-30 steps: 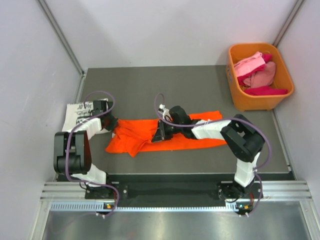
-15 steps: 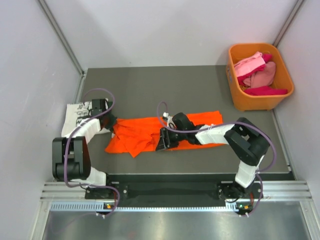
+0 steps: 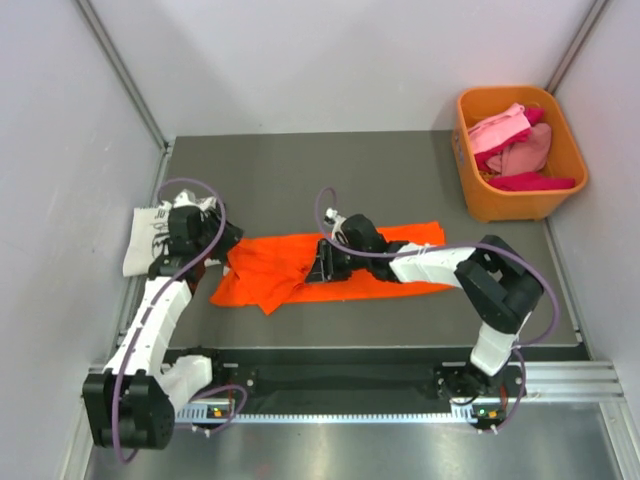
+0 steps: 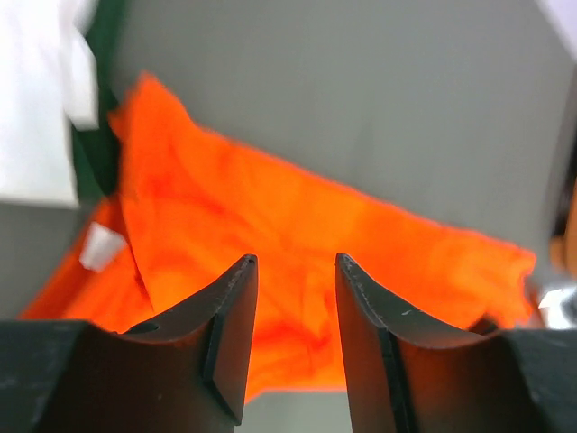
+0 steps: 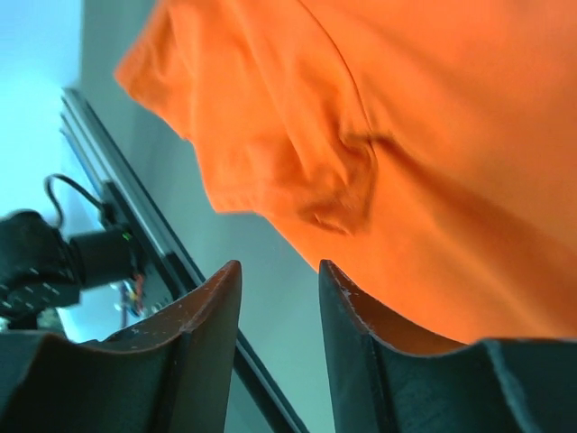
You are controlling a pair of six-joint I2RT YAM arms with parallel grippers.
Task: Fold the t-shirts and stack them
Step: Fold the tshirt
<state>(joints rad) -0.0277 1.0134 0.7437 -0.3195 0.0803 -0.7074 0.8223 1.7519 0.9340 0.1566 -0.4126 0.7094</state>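
Observation:
A bright orange t-shirt (image 3: 270, 272) lies crumpled across the middle of the dark table, its left part folded over. A white t-shirt with black print (image 3: 146, 238) lies folded at the table's left edge. My left gripper (image 3: 223, 241) hovers at the orange shirt's left end, open and empty; in its wrist view the orange t-shirt (image 4: 270, 203) lies beyond the left gripper (image 4: 293, 263), with the white t-shirt (image 4: 36, 108) at upper left. My right gripper (image 3: 318, 270) is over the shirt's middle, open. In its wrist view the right gripper (image 5: 279, 268) holds nothing and the orange t-shirt (image 5: 406, 135) lies just past it.
A rigid orange bin (image 3: 520, 205) stands at the back right corner with pink and red t-shirts (image 3: 515, 145) heaped in it. The metal rail (image 3: 350, 372) runs along the table's near edge. Grey walls close in the left, back and right sides.
Both grippers have let go of the orange shirt and opened, the right one first. The left arm's elbow has swung down toward the near edge. The shirt's left part now lies folded over.

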